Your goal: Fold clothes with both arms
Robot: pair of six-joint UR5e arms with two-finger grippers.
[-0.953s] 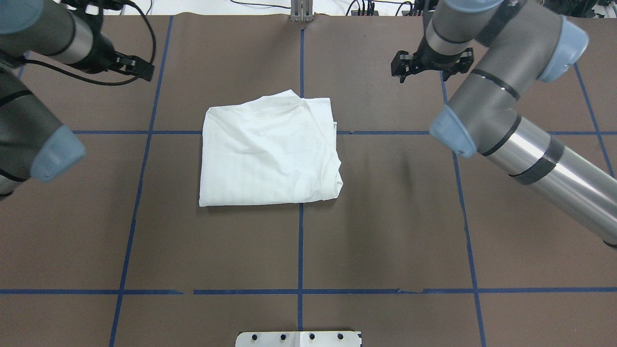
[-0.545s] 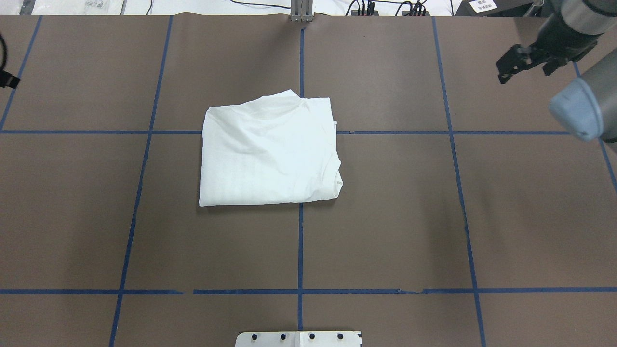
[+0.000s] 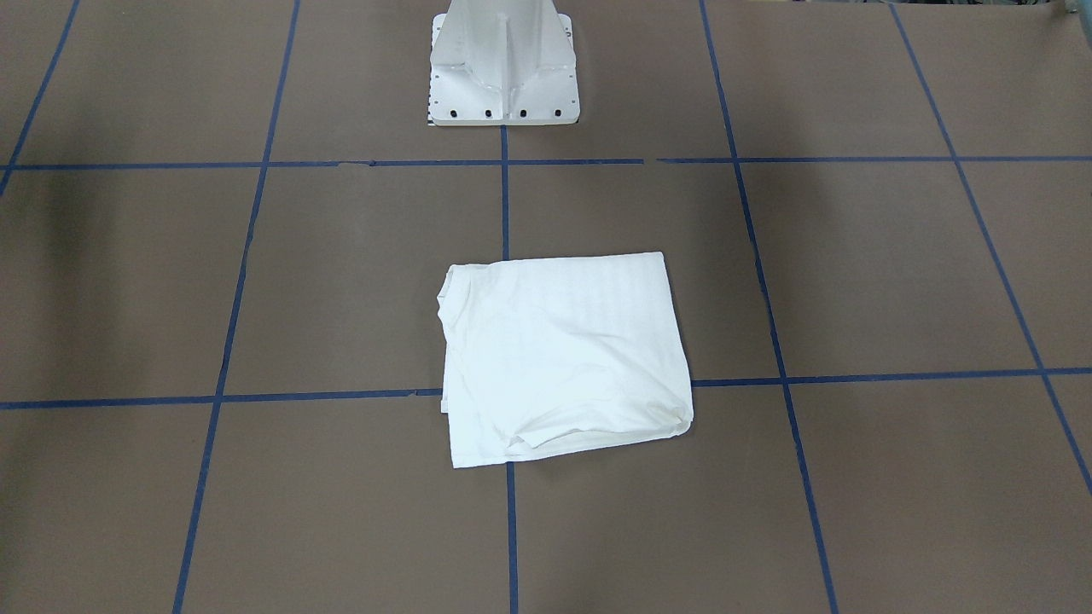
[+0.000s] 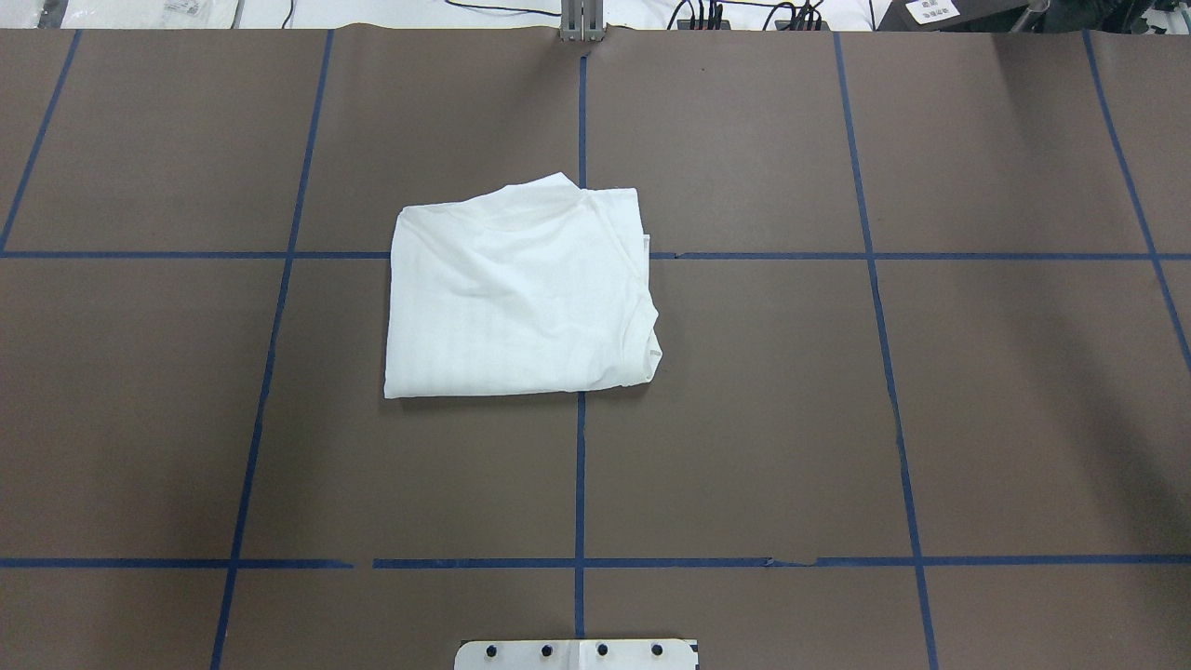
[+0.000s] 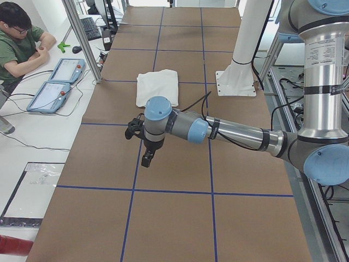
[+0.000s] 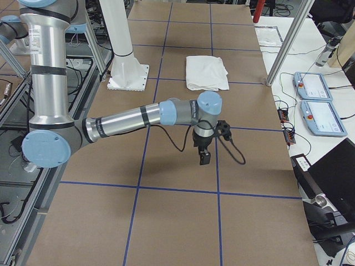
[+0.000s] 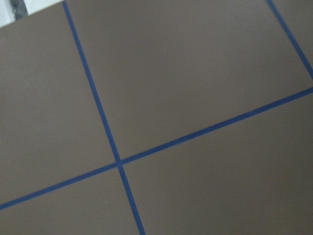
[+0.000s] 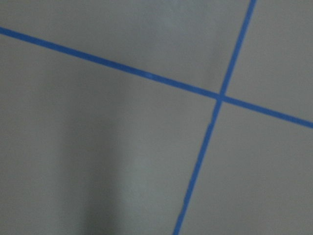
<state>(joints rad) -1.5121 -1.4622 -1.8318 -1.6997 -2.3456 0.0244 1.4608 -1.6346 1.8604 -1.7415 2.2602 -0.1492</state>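
The white shirt (image 4: 521, 293) is lying folded into a roughly rectangular packet near the middle of the table (image 4: 744, 419). It is resting flat on the brown surface and is covering the crossing of two blue tape lines (image 4: 580, 484). A curved edge is showing on the packet's side toward the robot's right. The far edge is lying uneven, with one corner rising to a point. Nothing is touching the shirt.

The white pedestal base (image 3: 505, 64) is standing at the robot's edge of the table, in line with the shirt and well apart from it.

The left arm (image 5: 234, 131) is reaching out low over the table's left end. The left gripper (image 5: 146, 161) is pointing downward above the surface, well apart from the shirt and having no hold on it. Only the side view is showing this gripper, so its jaw opening cannot be told.

The right arm (image 6: 127, 119) is reaching likewise over the table's right end. The right gripper (image 6: 204, 159) is pointing downward, also well apart from the shirt. Its jaw opening cannot be told either.

Both wrist views are showing only brown surface with crossing tape lines.

A seated person (image 5: 16, 43) is leaning on a side bench beside two control tablets (image 5: 57, 76).
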